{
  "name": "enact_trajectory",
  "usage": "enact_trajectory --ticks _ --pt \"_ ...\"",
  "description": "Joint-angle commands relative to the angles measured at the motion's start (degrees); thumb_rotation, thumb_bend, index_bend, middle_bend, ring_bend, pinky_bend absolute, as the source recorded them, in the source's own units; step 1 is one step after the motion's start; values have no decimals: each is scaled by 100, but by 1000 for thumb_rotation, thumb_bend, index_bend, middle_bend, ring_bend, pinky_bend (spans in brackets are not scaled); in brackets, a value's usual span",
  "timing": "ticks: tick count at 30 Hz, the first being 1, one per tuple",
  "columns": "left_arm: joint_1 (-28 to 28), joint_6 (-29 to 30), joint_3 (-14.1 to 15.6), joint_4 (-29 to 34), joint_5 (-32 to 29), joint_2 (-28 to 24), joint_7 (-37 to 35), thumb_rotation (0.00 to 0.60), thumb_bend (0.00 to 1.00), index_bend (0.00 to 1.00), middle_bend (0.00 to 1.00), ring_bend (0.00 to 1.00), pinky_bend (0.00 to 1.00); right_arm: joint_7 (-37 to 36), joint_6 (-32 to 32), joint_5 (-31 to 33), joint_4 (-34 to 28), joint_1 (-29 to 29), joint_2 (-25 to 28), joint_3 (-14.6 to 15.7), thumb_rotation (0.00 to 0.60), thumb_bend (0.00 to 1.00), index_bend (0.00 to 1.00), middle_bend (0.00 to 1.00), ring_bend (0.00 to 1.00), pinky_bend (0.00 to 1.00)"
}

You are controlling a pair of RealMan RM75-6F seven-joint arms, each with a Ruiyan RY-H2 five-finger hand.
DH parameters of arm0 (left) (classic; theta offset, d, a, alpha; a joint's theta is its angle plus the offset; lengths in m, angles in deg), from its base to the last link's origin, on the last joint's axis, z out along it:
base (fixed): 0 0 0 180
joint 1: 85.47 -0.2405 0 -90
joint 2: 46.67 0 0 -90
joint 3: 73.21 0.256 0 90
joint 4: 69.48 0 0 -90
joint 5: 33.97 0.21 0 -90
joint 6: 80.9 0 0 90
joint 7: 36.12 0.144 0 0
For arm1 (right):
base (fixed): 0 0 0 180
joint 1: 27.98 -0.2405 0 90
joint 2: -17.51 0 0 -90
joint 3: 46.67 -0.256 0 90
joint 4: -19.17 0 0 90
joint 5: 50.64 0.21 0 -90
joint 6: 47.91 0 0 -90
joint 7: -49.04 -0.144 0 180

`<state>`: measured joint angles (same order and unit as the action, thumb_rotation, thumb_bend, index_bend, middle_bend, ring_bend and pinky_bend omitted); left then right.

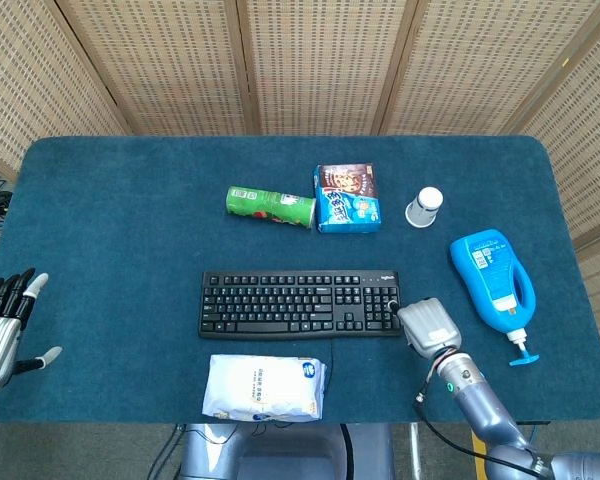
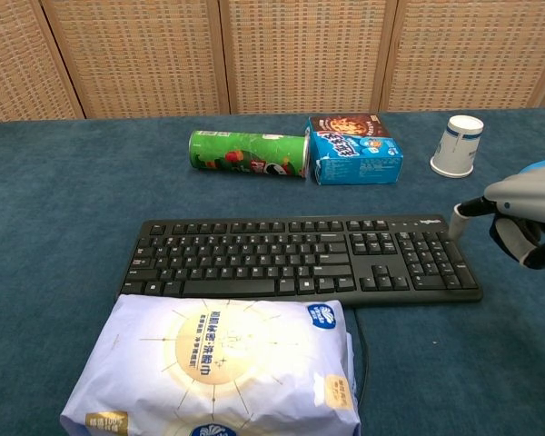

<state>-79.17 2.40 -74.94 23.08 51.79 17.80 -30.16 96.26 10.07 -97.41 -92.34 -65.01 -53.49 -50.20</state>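
The right robot hand (image 1: 428,325) is seen just beside the right end of the keyboard (image 1: 300,303); nothing is held, but its fingers are mostly hidden. The left robot hand (image 1: 2,325), cut off at the desk (image 1: 110,220) edge, is spread open and empty.

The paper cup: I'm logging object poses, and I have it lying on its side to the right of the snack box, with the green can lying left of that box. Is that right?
Not quite. The paper cup stands upside down on its rim, not on its side; the chest view shows this plainly. It is right of the snack box, and the green can lies left of that box.
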Motion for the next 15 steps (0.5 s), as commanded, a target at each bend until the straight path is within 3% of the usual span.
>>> enact_trajectory --ticks 1,15 --pt "-1 -7 5 -2 -6 3 6 600 0 0 0 0 0 -65 -10 42 55 -49 -11 28 600 981 242 676 584 424" --pt "11 -14 11 6 6 18 43 600 0 0 0 0 0 -277 -120 243 398 -249 -218 112 600 981 242 676 584 424"
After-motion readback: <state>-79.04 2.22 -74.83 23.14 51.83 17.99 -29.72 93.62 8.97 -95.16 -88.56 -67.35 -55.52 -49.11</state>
